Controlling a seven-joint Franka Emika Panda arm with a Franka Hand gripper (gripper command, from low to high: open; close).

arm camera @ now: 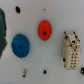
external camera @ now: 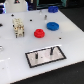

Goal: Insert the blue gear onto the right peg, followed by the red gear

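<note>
- White surface (external camera: 15, 55), exterior view: blue gear (external camera: 52, 25) lies right of centre in the upper half of the frame; red gear (external camera: 39, 33) just beside it, lower left, apart from it.
- Grey black-edged plate (external camera: 46, 56) sits lower centre; right peg (external camera: 52, 50) stands upright on it as a thin dark pin, well apart from both gears.
- Cream block with dark dots (external camera: 18, 27) stands at left; smaller dark navy piece (external camera: 53, 8) at top. Claw not seen in this view.
- Wrist view: blue gear (arm camera: 20, 45) at centre left, red gear (arm camera: 44, 30) above centre, cream block (arm camera: 71, 50) at right. Neither gear is touched.
- Only one claw finger enters the frame, at the left edge; cannot tell whether wide or narrow.
- Judgement: task not yet started, blue gear first.
- Risks: gears lie close, so a claw descending on blue could nudge red; picking red first breaks the order; an off-centre grip may tilt the hub hole and jam it on the thin peg.
</note>
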